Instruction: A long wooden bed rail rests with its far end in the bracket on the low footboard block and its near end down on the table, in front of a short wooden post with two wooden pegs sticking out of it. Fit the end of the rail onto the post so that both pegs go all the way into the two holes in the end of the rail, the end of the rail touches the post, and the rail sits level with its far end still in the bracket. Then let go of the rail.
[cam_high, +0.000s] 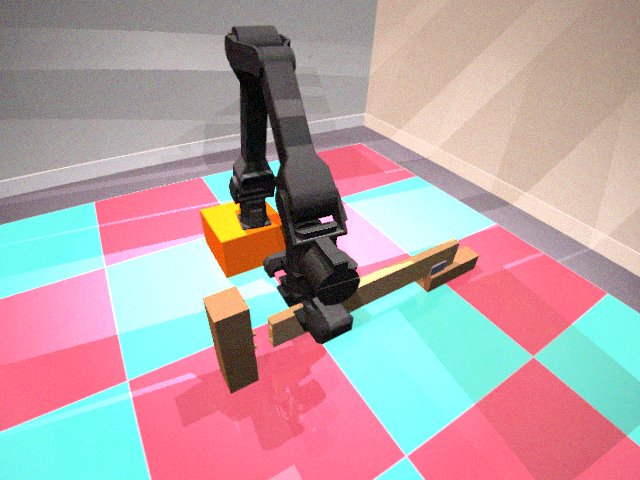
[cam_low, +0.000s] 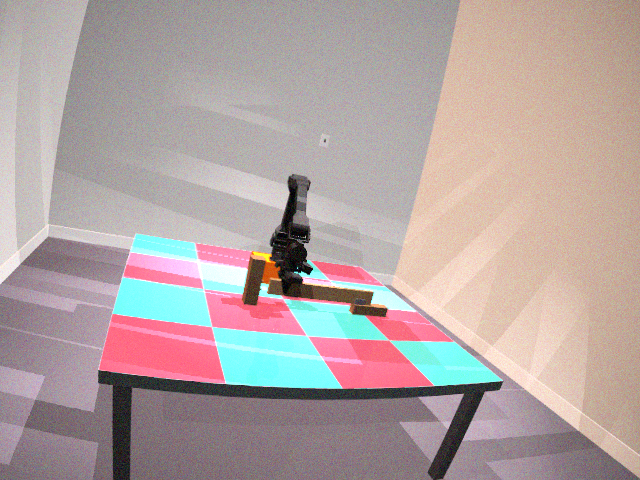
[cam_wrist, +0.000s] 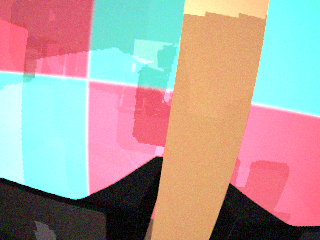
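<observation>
The long wooden rail (cam_high: 387, 279) (cam_low: 330, 293) (cam_wrist: 214, 127) runs from the bracket on the low footboard block (cam_high: 454, 269) (cam_low: 369, 308) toward the short wooden post (cam_high: 231, 338) (cam_low: 252, 280). Its near end (cam_high: 281, 327) is lifted off the table and stands a short gap away from the post, about level with the two small pegs (cam_high: 255, 339) on the post's face. My gripper (cam_high: 323, 317) (cam_low: 290, 285) is shut on the rail close to that near end. In the wrist view the rail runs up between my dark fingers. The holes in the rail's end are hidden.
An orange block (cam_high: 235, 242) (cam_low: 267, 269) carries the arm's base behind the post. The table (cam_low: 289, 384) has a pink and cyan chequered top. Walls stand well behind and to the right.
</observation>
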